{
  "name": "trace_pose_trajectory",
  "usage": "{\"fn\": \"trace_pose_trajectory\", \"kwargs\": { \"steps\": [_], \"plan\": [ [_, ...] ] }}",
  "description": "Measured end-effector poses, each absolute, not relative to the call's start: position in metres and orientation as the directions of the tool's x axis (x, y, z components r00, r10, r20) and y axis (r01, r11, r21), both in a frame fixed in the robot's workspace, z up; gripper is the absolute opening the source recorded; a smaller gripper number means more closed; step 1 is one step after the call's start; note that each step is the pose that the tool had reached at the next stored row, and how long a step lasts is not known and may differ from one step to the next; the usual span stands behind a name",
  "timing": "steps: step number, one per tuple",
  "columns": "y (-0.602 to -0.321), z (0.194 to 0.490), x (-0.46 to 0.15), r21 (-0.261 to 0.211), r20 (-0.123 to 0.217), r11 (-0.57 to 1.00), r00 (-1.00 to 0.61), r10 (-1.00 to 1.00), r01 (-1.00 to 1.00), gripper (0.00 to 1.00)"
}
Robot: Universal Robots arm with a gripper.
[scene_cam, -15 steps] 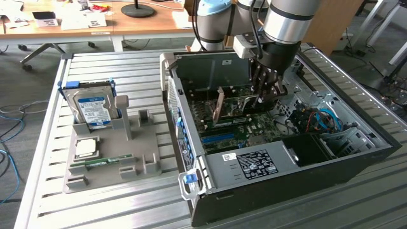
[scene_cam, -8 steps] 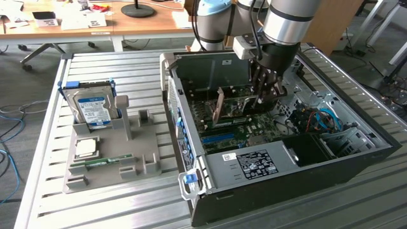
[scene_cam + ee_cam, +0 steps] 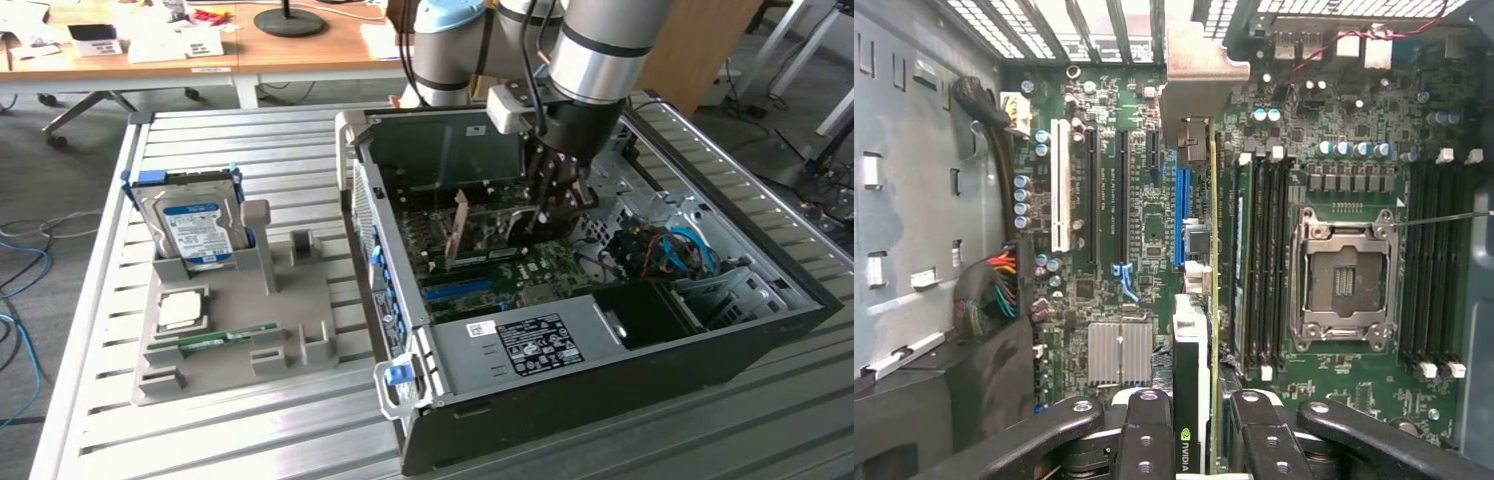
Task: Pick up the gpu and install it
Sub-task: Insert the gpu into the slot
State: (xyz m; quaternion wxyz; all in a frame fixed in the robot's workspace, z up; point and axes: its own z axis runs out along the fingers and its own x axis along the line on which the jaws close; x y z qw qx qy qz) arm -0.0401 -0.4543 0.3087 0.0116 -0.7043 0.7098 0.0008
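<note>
Currently gripper (image 3: pixel 1199 425) clamped on gpu (image 3: pixel 1206 300) edge, card upright inside open case (image 3: pixel 441 345) over motherboard (image 3: pixel 1144 230) slots — risk: misaligned with slot, bracket snags rear frame, card tilts in jaws.

A robotics lab set up for PC assembly.

From my remote station I see an open computer case (image 3: pixel 587 330) on a slatted metal counter (image 3: pixel 240 440), a grey parts fixture (image 3: pixel 254 330) holding a hard drive (image 3: pixel 194 225), loose cables on the floor (image 3: pixel 20 290), and wooden desks (image 3: pixel 200 50) with papers behind the arm (image 3: pixel 601 40).
</note>
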Motion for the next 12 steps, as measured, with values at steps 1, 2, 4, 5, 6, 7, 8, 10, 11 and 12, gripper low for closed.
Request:
{"fn": "trace_pose_trajectory", "kwargs": {
  "steps": [1,2,4,5,6,7,8,10,11,12],
  "plan": [
    [-0.4543,0.3085,-0.0401,-0.015,-0.017,0.008,-0.008,-1.000,-1.000,0.27],
    [-0.4543,0.3085,-0.0401,-0.015,-0.017,0.008,-0.008,-1.000,-1.000,0.27],
    [-0.4544,0.3084,-0.0402,-0.015,-0.017,0.008,-0.008,-1.000,-1.000,0.27],
    [-0.4543,0.3079,-0.0401,-0.015,-0.018,0.008,-0.008,-1.000,-1.000,0.27],
    [-0.4543,0.3073,-0.0401,-0.015,-0.018,0.008,-0.008,-1.000,-1.000,0.27],
    [-0.4543,0.3066,-0.0401,-0.015,-0.018,0.008,-0.008,-1.000,-1.000,0.27],
    [-0.4543,0.3058,-0.0401,-0.015,-0.018,0.008,-0.008,-1.000,-1.000,0.27],
    [-0.4543,0.3051,-0.0401,-0.015,-0.017,0.008,-0.008,-1.000,-1.000,0.27],
    [-0.4544,0.3051,-0.0402,-0.015,-0.017,0.008,-0.008,-1.000,-1.000,0.27],
    [-0.4544,0.3051,-0.0401,-0.015,-0.017,0.008,-0.008,-1.000,-1.000,0.27]
  ]
}}
